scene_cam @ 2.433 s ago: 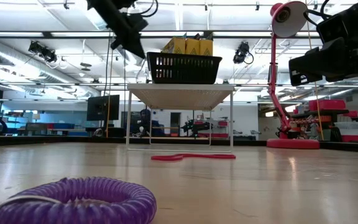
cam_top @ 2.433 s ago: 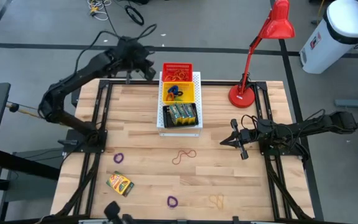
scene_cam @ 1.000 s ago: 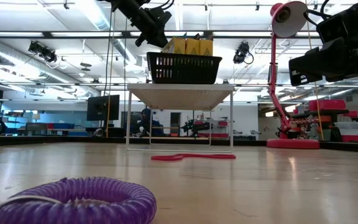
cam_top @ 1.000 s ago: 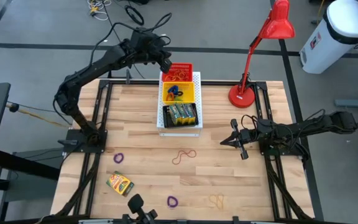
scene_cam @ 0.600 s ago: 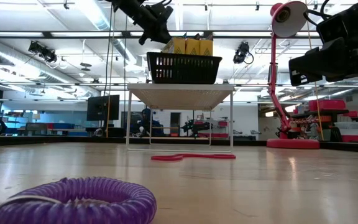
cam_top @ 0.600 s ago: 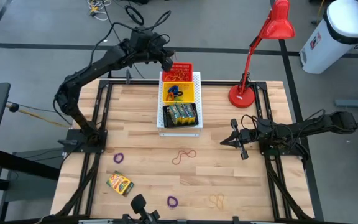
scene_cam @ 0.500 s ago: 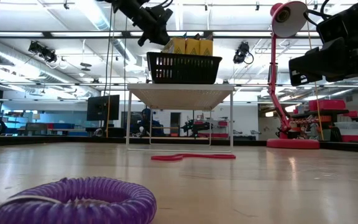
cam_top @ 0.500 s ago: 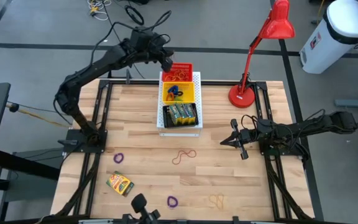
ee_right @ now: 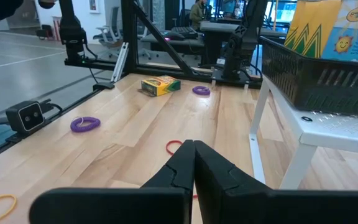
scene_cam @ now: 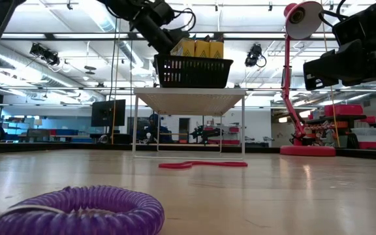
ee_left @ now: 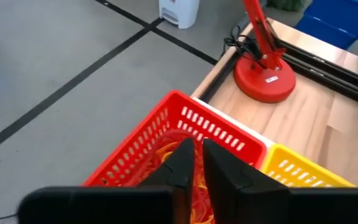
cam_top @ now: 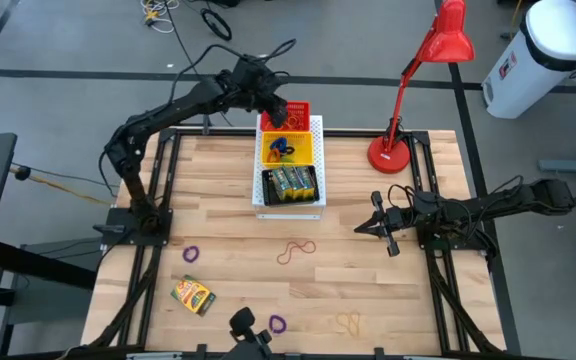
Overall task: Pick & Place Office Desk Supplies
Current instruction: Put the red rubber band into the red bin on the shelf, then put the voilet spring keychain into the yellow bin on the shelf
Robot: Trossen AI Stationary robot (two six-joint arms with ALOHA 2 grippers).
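My left gripper (cam_top: 279,110) hangs over the red basket (cam_top: 298,106) at the far end of the white board (cam_top: 316,126), fingers slightly apart; in the left wrist view (ee_left: 197,160) they point down into the basket (ee_left: 166,134). My right gripper (cam_top: 360,228) waits shut near the table's right edge. On the table lie a crayon box (cam_top: 194,295), two purple loops (cam_top: 190,254) (cam_top: 277,323), a reddish rubber band (cam_top: 295,250) and a yellow one (cam_top: 348,322). My left gripper comes from above, pointing down. Only a sliver of reddish colour shows in the narrow gap between its two fingers, with the bands lying in the red basket behind; whether any band is held, and by which part, cannot be told.
The white board also carries a yellow basket (cam_top: 303,152) with coloured loops and a black basket (cam_top: 290,184) of crayon boxes. The red desk lamp (cam_top: 392,152) stands at the far right. The nearest purple loop (scene_cam: 77,209) fills the low view's foreground.
My left gripper has travelled along the far edge toward the table's right, from beside the red basket to above it, and dipped a little. The right arm has kept still.
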